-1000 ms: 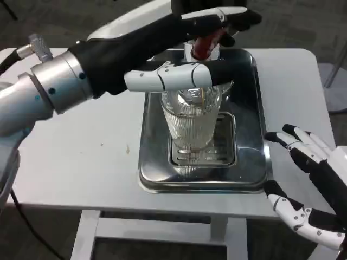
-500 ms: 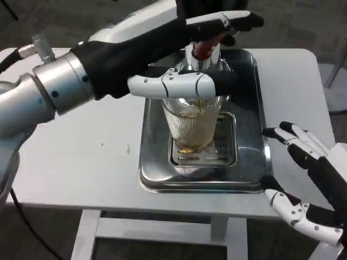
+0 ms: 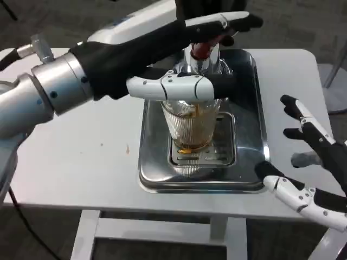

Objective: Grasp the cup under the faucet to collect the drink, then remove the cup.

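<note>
The left forearm (image 3: 49, 95) comes in from the left of the cup (image 3: 191, 123), silver at the wrist and black beyond it. The left robot hand (image 3: 179, 59) reaches over the cup: one white finger (image 3: 168, 86) is held above the cup's body on the near side, while other fingers (image 3: 227, 23) stretch above and behind the cup, up by the red tap handle (image 3: 201, 49). This robot hand is not clamped round the cup, but whether it is resting against it at all, I cannot tell, since the far side of the glass is hidden by the hand itself.

The cup is a clear ribbed glass standing upright on the slotted grate (image 3: 203, 157) of the steel drip tray (image 3: 162, 173), directly under the faucet (image 3: 198, 59). A thin amber stream (image 3: 198, 111) runs down inside the cup, and a shallow layer of amber drink (image 3: 187, 147) sits at the bottom. The tray rests on the white bench (image 3: 81, 157), and its edge runs all round the cup.

To the right of the cup, past the tray's right edge, the right robot hand (image 3: 309, 162) hovers with its fingers spread apart and holding nothing. Its lower finger (image 3: 287, 189) reaches toward the tray's near right corner, and the upper fingers (image 3: 303, 116) point away over the bench, well apart from the cup
</note>
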Motion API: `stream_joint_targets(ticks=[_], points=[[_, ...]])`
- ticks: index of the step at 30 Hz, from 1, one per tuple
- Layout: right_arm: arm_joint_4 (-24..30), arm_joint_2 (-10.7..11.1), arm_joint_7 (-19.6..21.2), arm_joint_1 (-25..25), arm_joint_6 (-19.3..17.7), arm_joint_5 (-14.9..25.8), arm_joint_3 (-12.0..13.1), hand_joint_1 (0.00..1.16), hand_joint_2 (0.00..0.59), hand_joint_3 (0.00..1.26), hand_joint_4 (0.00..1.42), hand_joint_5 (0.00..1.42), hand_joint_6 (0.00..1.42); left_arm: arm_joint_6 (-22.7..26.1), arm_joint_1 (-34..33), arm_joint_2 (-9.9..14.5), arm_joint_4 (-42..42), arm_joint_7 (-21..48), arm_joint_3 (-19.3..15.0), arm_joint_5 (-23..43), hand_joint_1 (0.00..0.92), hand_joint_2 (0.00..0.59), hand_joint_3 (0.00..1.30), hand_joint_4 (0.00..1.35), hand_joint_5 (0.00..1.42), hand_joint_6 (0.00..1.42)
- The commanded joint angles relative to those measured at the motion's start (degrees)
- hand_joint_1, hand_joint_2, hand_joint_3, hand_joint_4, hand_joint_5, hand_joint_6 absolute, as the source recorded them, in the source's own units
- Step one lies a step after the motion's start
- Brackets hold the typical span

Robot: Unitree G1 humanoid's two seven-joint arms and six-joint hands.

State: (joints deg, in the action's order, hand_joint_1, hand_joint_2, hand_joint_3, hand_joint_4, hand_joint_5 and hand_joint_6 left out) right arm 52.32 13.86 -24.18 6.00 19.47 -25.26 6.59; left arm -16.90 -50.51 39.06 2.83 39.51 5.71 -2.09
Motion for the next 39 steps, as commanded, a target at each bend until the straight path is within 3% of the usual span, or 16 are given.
stream_joint_targets(ticks=[1, 10, 19, 24, 31, 39], points=[[-1.7, -1.1, 1.6, -1.5, 1.3, 4.1, -0.2, 0.57, 0.279, 0.0, 0.04, 0.17, 0.39, 1.6, 3.4, 1.7, 2.4, 2.6, 2.6, -3.9, 0.0, 0.1, 0.11, 0.08, 0.19, 0.22], [-4.5, -1.2, 4.2, -5.1, 3.6, 7.3, -2.7, 0.62, 0.257, 0.0, 0.04, 0.16, 0.36, 1.1, 3.4, 1.7, 2.9, 2.4, 2.6, -4.3, 0.0, 0.09, 0.11, 0.08, 0.18, 0.22], [-7.3, -1.3, 7.0, -7.7, 4.5, 6.6, -6.5, 0.69, 0.242, 0.0, 0.03, 0.13, 0.33, 0.8, 3.3, 2.1, 2.6, 2.5, 2.4, -4.3, 0.0, 0.087, 0.11, 0.08, 0.18, 0.22], [-9.9, -2.5, 10.1, -9.1, 3.4, 6.3, -8.6, 0.7, 0.239, 0.0, 0.02, 0.11, 0.31, 0.9, 3.4, 2.4, 2.1, 2.6, 2.4, -4.4, 0.0, 0.066, 0.11, 0.08, 0.17, 0.22], [-12.1, -2.8, 12.7, -10.8, 2.8, 6.4, -10.3, 0.7, 0.246, 0.0, 0.02, 0.1, 0.29, 1.3, 3.8, 2.6, 1.2, 2.6, 2.5, -4.6, 0.0, 0.049, 0.11, 0.08, 0.17, 0.22], [-12.9, -3.0, 13.8, -11.2, 2.3, 7.2, -10.6, 0.69, 0.245, 0.0, 0.02, 0.1, 0.25, 2.1, 4.2, 2.7, -0.1, 2.6, 2.5, -4.7, 0.0, 0.044, 0.11, 0.08, 0.17, 0.22]])
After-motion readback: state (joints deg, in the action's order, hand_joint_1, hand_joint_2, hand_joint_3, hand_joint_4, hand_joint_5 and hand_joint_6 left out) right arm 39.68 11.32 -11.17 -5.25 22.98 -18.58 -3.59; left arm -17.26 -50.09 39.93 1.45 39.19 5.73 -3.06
